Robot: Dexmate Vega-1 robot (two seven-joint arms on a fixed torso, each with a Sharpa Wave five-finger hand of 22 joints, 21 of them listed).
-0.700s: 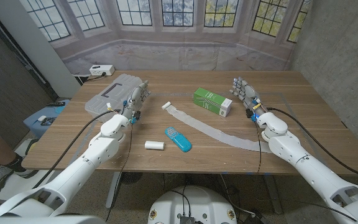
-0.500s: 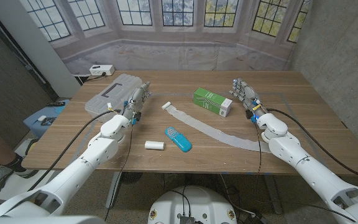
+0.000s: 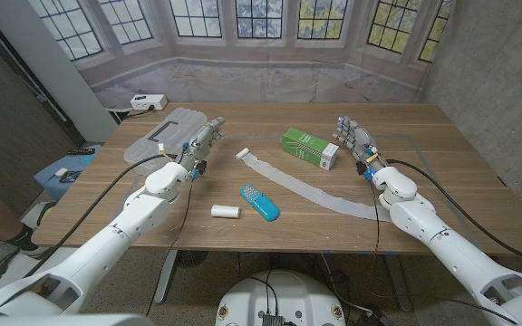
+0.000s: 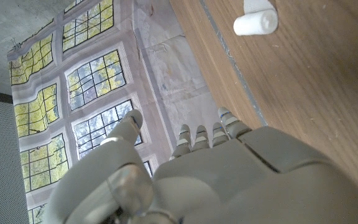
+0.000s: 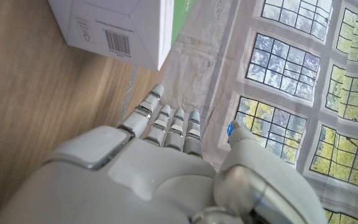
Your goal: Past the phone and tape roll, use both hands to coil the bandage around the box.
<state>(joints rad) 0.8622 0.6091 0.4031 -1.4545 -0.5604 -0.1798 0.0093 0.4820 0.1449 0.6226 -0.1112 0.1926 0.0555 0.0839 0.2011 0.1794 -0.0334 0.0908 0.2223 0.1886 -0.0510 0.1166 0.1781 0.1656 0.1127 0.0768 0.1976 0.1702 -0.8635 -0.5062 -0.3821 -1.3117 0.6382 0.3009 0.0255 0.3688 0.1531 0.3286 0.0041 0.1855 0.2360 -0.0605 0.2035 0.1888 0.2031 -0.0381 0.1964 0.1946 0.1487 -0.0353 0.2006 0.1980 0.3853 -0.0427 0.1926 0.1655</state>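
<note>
L hand (image 3: 203, 138) has crept a little up and right in the head view vs 0.7 s ago, forearm stretching out more. It now sits left of centre, just beside the grey case (image 3: 164, 138) at upper left. Fingers apart, nothing in them; wrist cam agrees, palm bare (image 4: 229, 174). R hand (image 3: 355, 138) hasn't shifted: right of centre, fingers spread, holding nothing, standing just right of the box (image 3: 311, 148). R wrist cam puts the box's barcode end (image 5: 123, 31) close past the fingertips (image 5: 166, 121), not touching.

Nothing on the table has moved. Bandage (image 3: 306, 188) lies unrolled as a long pale strip, running from centre frame, near the box's left side, down to lower right, ending close by the R forearm. Its upper-left end is still rolled up. Box lies upper centre-right, apart from the strip. Phone (image 3: 259, 203) and tape roll (image 3: 226, 211) sit lower centre, nearer the robot than the bandage; the bandage's rolled end shows in the L wrist cam (image 4: 255, 23).

Meaning, as I read it: only the reach has begun, L arm first. No contact w/ bandage or box, so wrapping hasn't started. L hand is well apart from the strip's near end; R hand is placed to steady the box. Likely next need: L pinches the rolled end, R holds the box.
</note>
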